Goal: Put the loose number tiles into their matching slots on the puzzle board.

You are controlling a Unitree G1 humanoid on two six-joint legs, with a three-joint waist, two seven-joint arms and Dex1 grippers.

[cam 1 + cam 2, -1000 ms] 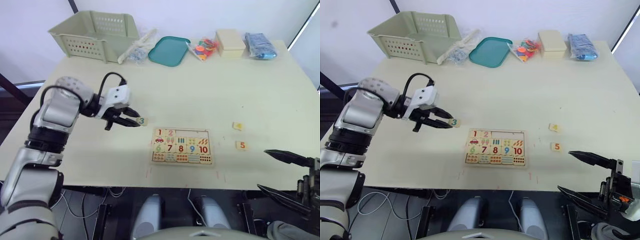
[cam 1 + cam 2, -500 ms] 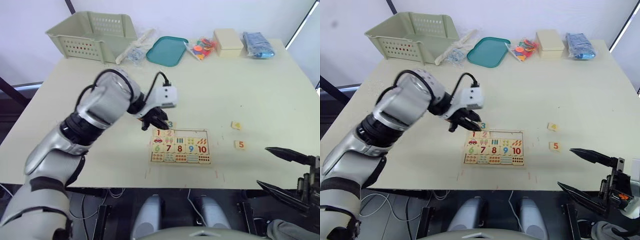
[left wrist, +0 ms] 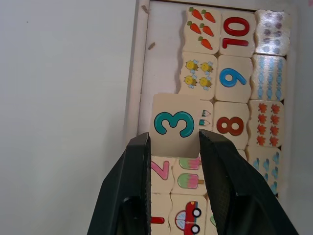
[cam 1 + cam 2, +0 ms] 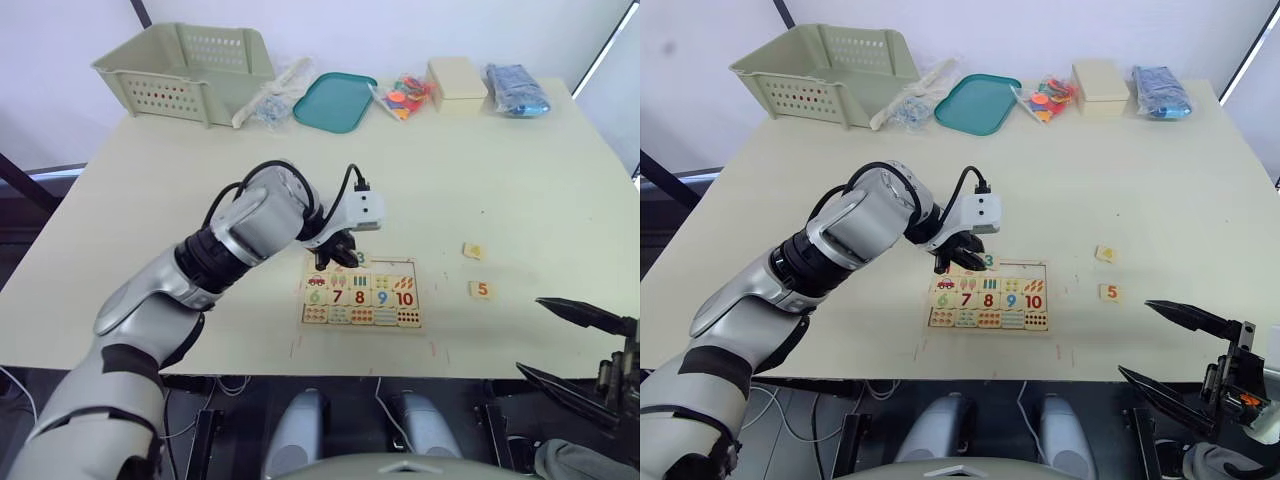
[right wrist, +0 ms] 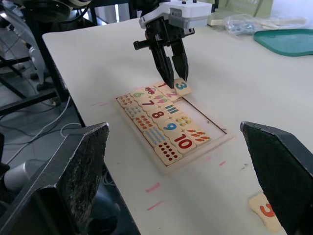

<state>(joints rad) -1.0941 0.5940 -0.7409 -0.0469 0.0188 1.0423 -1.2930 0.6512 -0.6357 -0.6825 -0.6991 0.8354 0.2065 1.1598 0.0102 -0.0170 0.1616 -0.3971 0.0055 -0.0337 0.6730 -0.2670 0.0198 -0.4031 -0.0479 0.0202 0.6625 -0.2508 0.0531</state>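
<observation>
On a pale table (image 4: 180, 200) with a basket (image 4: 185, 68) and teal tray (image 4: 335, 100) at its far edge, the board (image 4: 361, 292) lies near the front, tiles 1 and 2 seated in its top row and three slots (image 3: 164, 58) beside them bare. The left gripper (image 3: 172, 147), fingers clamped on the 3 tile (image 3: 175, 123), holds it over the row just past the 2. To seat it well, it should square the tile with the slot beside the 2, lower it flat, then let go; the 4 tile (image 4: 474, 250) and 5 tile (image 4: 481, 289) wait right of the board, near the right gripper (image 4: 580, 345), whose fingers stand apart.
</observation>
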